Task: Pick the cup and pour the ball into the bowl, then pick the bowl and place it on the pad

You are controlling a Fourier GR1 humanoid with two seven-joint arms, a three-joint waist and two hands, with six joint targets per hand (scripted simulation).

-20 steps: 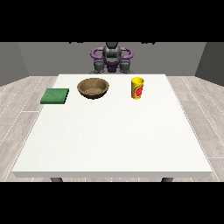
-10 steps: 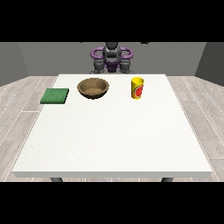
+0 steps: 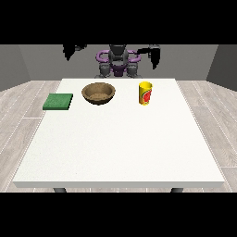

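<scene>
Along the table's far edge stood pad, bowl, cup (red mark, unreadable); both raised hands held nothing, fingers indiscernible.

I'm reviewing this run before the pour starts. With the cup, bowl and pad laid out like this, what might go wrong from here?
1. The yellow cup stands upright, apart from the wooden bowl; a tilt begun short of the bowl may send the ball onto the white table.
2. The green pad lies at the table's edge, so a bowl set off-centre could overhang it.
3. The hand at the view's right is raised above the table, and a descent to the cup could knock it over.
</scene>
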